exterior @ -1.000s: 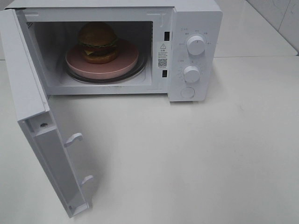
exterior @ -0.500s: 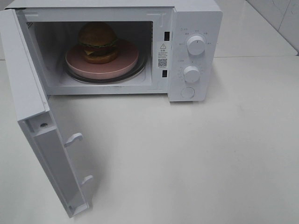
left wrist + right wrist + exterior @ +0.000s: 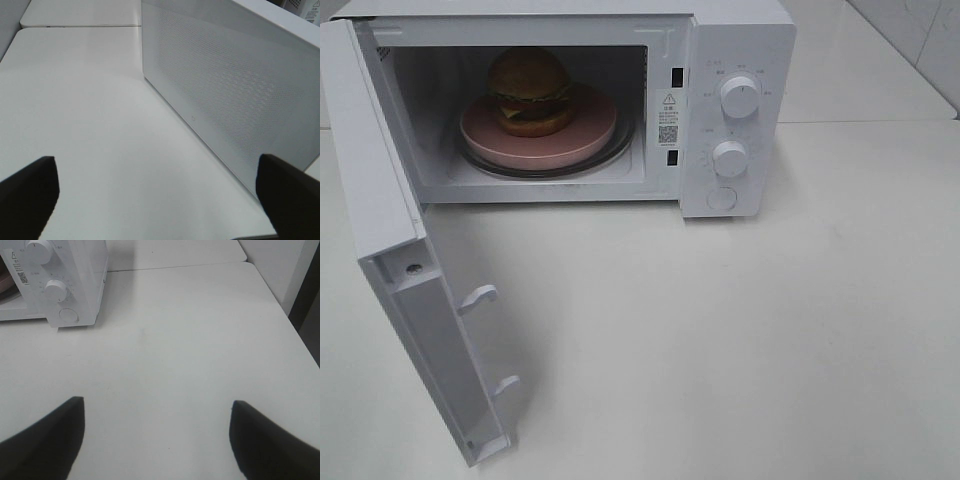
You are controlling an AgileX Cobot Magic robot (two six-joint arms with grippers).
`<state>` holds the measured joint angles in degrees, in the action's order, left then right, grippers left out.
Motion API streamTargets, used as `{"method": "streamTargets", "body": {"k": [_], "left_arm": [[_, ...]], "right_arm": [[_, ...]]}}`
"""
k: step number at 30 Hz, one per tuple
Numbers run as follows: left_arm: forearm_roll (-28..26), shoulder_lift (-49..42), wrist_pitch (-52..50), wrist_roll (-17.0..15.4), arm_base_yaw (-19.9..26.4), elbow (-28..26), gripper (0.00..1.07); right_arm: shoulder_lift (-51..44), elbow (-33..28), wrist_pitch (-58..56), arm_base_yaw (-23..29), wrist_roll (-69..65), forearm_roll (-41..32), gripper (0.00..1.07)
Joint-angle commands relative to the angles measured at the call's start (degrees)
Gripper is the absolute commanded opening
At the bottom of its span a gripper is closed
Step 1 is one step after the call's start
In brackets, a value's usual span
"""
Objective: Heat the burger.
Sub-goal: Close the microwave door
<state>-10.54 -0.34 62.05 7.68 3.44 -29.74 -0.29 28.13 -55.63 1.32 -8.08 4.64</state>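
1. Your left gripper (image 3: 155,167) is spread wide and holds nothing. Its two dark fingers (image 3: 27,200) sit at opposite edges of the left wrist view, with only bare white table (image 3: 90,125) between them.
2. Just beyond that gripper stands the outer face of the open microwave door (image 3: 225,85), an upright white panel covered in a fine dot mesh. One finger lies close to it; you cannot tell from this view whether they touch.
3. Your right gripper (image 3: 156,405) is also well open and empty, its dark fingers (image 3: 45,445) hanging over plain tabletop.
4. Ahead of the right gripper, well apart from it, is the microwave (image 3: 85,270). Its control panel faces you with an upper knob (image 3: 39,247), a lower knob (image 3: 56,289) and a round button (image 3: 69,315) beneath them.
5. The burger (image 3: 529,92) sits upright inside the microwave cavity on a round pink plate (image 3: 585,135). It is set toward the back left of the plate, which rests on the glass turntable (image 3: 625,150).
6. In the high view the door is swung fully open to the left, showing two white latch hooks (image 3: 480,296) on its inner edge.
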Motion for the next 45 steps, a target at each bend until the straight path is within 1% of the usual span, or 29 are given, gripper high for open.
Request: {"method": "streamTargets", "body": {"k": [1, 9, 11, 14, 15, 16, 17, 18, 19, 20, 22, 23, 24, 25, 26, 27, 28, 30, 32, 33, 35, 36, 37, 39, 40, 41, 42, 44, 45], "left_arm": [[0.1, 0.0, -0.7, -0.5, 0.0, 0.2, 1.0], [0.7, 3.1, -1.1, -0.6, 0.0, -0.1, 0.99], [1.3, 6.0, -3.4, -0.6, 0.0, -1.9, 0.9], [1.5, 6.8, -4.5, -0.6, 0.0, -2.1, 0.86], [1.8, 8.0, -6.6, -0.6, 0.0, -2.1, 0.76], [1.8, 8.7, -7.8, -0.6, 0.0, -2.1, 0.7], [1.8, 8.7, -7.8, -0.6, 0.0, -2.1, 0.7], [1.9, 10.2, -9.7, -0.6, 0.0, -2.1, 0.56], [2.1, 11.0, -10.8, -0.6, 0.0, -2.1, 0.49], [2.1, 11.0, -10.8, -0.6, 0.0, -2.1, 0.49], [2.8, 14.2, -15.2, -0.6, 0.0, -2.1, 0.26], [2.8, 14.2, -15.2, -0.6, 0.0, -2.1, 0.26], [2.8, 15.2, -16.0, -0.6, 0.0, -2.1, 0.21], [2.8, 15.2, -16.0, -0.6, 0.0, -2.1, 0.21], [2.5, 17.5, -18.6, -0.6, 0.0, -2.1, 0.08], [1.7, 19.7, -21.0, -0.6, 0.0, -2.0, 0.0], [1.7, 19.7, -21.0, -0.6, 0.0, -2.0, 0.0], [0.6, 22.7, -26.6, -0.2, 0.0, -1.3, 0.0], [0.5, 23.5, -28.4, -0.2, 0.0, -0.9, 0.0], [0.6, 25.1, -32.5, -0.2, 0.0, 0.2, 0.0], [0.6, 25.8, -34.2, 0.0, 0.0, 0.6, 0.0], [0.6, 27.0, -38.8, 0.5, 0.0, 2.0, 0.0], [0.6, 27.0, -38.8, 0.5, 0.0, 2.0, 0.0], [0.6, 28.4, -45.7, 1.9, 0.0, 4.6, 0.0], [0.6, 28.4, -45.7, 1.9, 0.0, 4.6, 0.0], [0.2, 29.0, -50.0, 2.3, 0.0, 6.7, 0.0], [0.2, 29.0, -50.0, 2.3, 0.0, 6.7, 0.0], [-1.4, 29.7, -56.4, 2.3, 0.0, 10.3, 0.0], [-1.4, 29.7, -56.4, 2.3, 0.0, 10.3, 0.0]], "right_arm": [[-1.5, -0.1, 0.5, -0.3, -0.7, -0.2, 0.76], [-1.5, -0.1, 0.5, -0.3, -0.7, -0.2, 0.76], [-1.5, -0.1, 0.5, -0.3, -0.7, -0.2, 0.76], [-1.5, -0.1, 0.5, -0.3, -0.7, -0.2, 0.76], [-1.5, -0.1, 0.5, -0.3, -0.7, -0.2, 0.76], [-1.5, -0.1, 0.5, -0.3, -0.7, -0.2, 0.76], [-1.5, -0.1, 0.5, -0.3, -0.7, -0.2, 0.76], [-1.5, -0.1, 0.5, -0.3, -0.7, -0.2, 0.76], [-1.5, -0.1, 0.5, -0.3, -0.7, -0.2, 0.76], [-1.5, -0.1, 0.5, -0.3, -0.7, -0.2, 0.76], [-1.5, -0.1, 0.5, -0.3, -0.7, -0.2, 0.76], [-1.5, -0.1, 0.5, -0.3, -0.7, -0.2, 0.76], [-1.5, -0.1, 0.5, -0.3, -0.7, -0.2, 0.76], [-1.5, -0.1, 0.5, -0.3, -0.7, -0.2, 0.76], [-1.5, -0.1, 0.5, -0.3, -0.7, -0.2, 0.76], [-1.5, -0.1, 0.5, -0.3, -0.7, -0.2, 0.76], [-1.5, -0.1, 0.5, -0.3, -0.7, -0.2, 0.76], [-1.5, -0.1, 0.5, -0.3, -0.7, -0.2, 0.76], [-1.5, -0.1, 0.5, -0.3, -0.7, -0.2, 0.76], [-1.5, -0.1, 0.5, -0.3, -0.7, -0.2, 0.76], [-1.5, -0.1, 0.5, -0.3, -0.7, -0.2, 0.76], [-1.5, -0.1, 0.5, -0.3, -0.7, -0.2, 0.76], [-1.5, -0.1, 0.5, -0.3, -0.7, -0.2, 0.76], [-1.5, -0.1, 0.5, -0.3, -0.7, -0.2, 0.76], [-1.5, -0.1, 0.5, -0.3, -0.7, -0.2, 0.76], [-1.5, -0.1, 0.5, -0.3, -0.7, -0.2, 0.76], [-1.5, -0.1, 0.5, -0.3, -0.7, -0.2, 0.76], [-1.5, -0.1, 0.5, -0.3, -0.7, -0.2, 0.76], [-1.5, -0.1, 0.5, -0.3, -0.7, -0.2, 0.76]]}}
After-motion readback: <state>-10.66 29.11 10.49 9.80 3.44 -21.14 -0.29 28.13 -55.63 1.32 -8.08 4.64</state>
